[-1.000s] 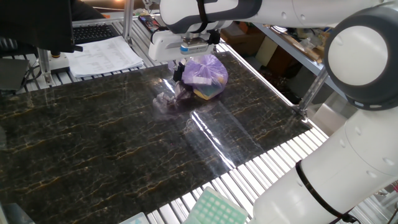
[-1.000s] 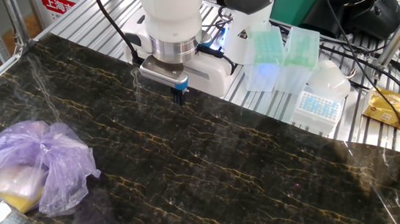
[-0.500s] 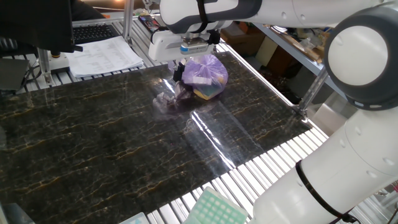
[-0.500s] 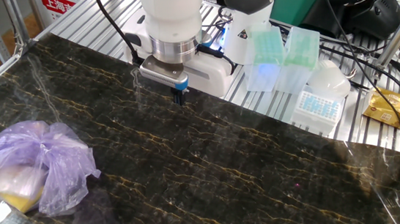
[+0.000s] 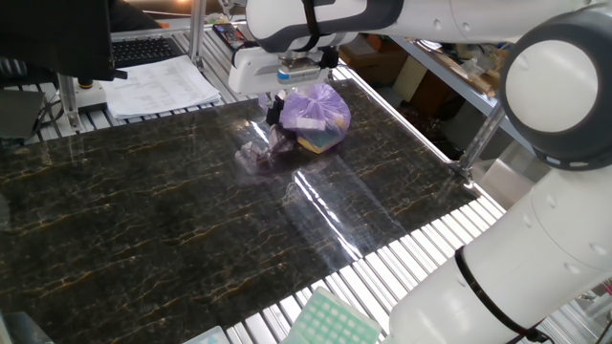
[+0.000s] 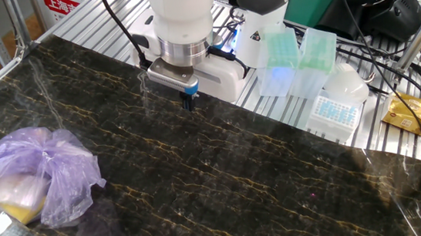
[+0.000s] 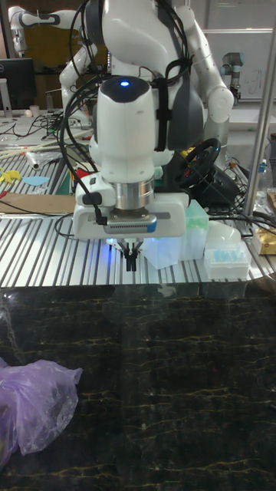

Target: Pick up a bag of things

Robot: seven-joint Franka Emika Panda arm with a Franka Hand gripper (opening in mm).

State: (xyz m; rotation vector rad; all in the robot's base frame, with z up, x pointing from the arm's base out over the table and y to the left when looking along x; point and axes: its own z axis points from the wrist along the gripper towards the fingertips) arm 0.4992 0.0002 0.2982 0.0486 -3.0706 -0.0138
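The bag of things (image 5: 320,117) is a lumpy lilac plastic bag with white and yellow items showing through, lying near one edge of the dark marbled table (image 5: 172,229). The other fixed view shows the bag (image 6: 34,177) at lower left, and the tall view catches the bag (image 7: 34,406) at its bottom left corner. My gripper (image 6: 189,101) hangs over the table's edge by the arm's base, well apart from the bag. Its fingers point down and are shut, with nothing between them, which the tall view of the gripper (image 7: 130,261) confirms.
Translucent tip boxes (image 6: 297,55) and a white rack (image 6: 334,110) stand on the slatted bench behind the table, with a yellow packet (image 6: 407,112) further right. Papers (image 5: 158,84) lie past the far edge. A green rack (image 5: 330,320) sits at the near edge.
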